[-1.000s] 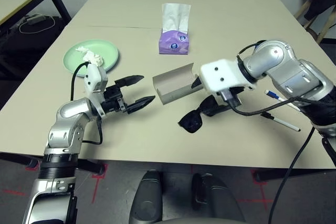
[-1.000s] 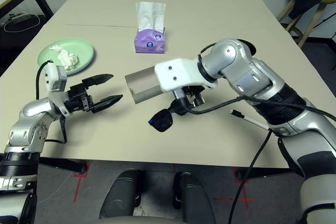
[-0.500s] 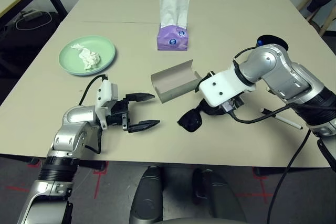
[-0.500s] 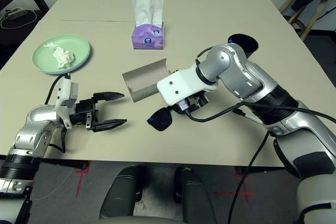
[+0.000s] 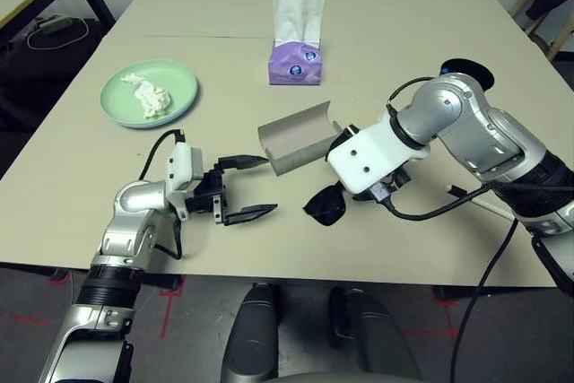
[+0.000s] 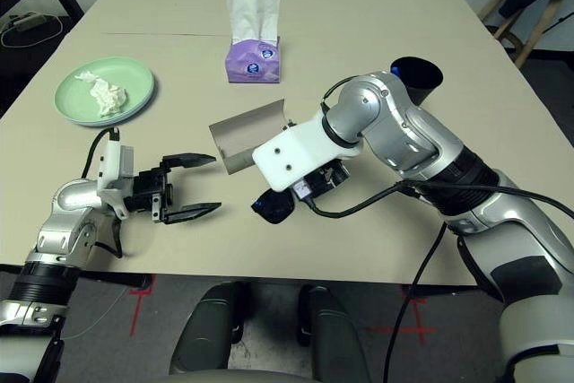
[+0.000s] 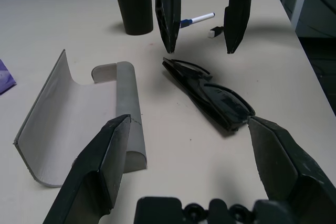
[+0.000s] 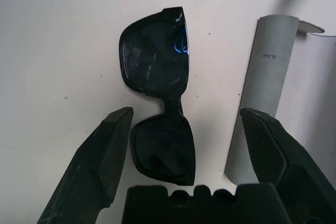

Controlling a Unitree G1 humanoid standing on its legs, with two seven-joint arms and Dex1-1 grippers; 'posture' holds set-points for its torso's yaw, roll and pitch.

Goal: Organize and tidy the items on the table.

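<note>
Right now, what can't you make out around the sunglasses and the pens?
- Sunglasses: head views, partly hidden under the right hand's white housing; the right hand, open, is shown by its wrist view.
- Glasses case: right wrist view, cut off by the picture edge.
- Pens: left wrist view, partly behind a right-hand finger; too small to read.
- Black cup: top cut off.
</note>
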